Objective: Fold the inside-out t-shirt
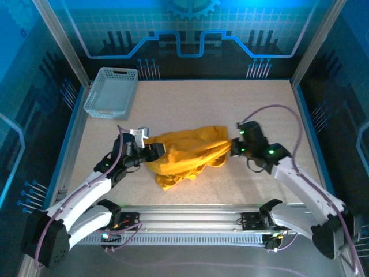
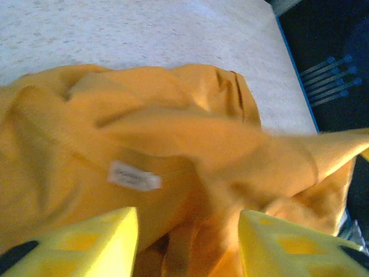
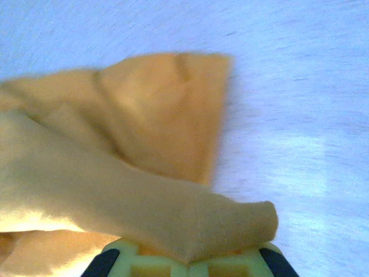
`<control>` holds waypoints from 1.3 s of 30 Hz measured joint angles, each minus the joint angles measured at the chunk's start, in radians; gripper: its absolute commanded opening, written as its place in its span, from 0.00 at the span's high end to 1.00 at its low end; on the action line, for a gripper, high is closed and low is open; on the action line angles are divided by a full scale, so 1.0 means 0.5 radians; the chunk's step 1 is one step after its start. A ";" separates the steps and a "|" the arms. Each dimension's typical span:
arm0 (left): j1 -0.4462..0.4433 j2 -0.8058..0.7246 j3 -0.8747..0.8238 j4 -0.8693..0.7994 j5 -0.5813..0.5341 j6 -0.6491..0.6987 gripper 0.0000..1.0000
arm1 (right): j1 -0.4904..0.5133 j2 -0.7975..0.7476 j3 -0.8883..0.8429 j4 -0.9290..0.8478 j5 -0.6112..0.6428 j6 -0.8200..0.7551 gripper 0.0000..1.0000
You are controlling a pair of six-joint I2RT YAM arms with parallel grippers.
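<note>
The mustard-yellow t-shirt (image 1: 184,153) lies bunched in a heap mid-table, its plain side showing. My left gripper (image 1: 154,152) is at the heap's left edge. In the left wrist view its yellow fingers (image 2: 98,242) stand wide apart, open, with loose folds of the shirt (image 2: 173,127) running between them and a white neck label (image 2: 134,175) just ahead. My right gripper (image 1: 233,148) is at the heap's right end. In the right wrist view it (image 3: 190,259) is shut on a fold of the shirt (image 3: 144,190), which drapes over the jaws.
A light grey lattice basket (image 1: 111,92) stands at the back left of the table (image 1: 271,109). Metal frame posts and blue panels wall the sides and back. An aluminium rail (image 1: 190,216) runs along the near edge between the arm bases.
</note>
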 measured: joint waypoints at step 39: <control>0.285 1.016 1.021 -0.278 -0.040 -0.109 1.00 | -0.793 0.046 0.430 -0.217 -0.402 0.031 1.00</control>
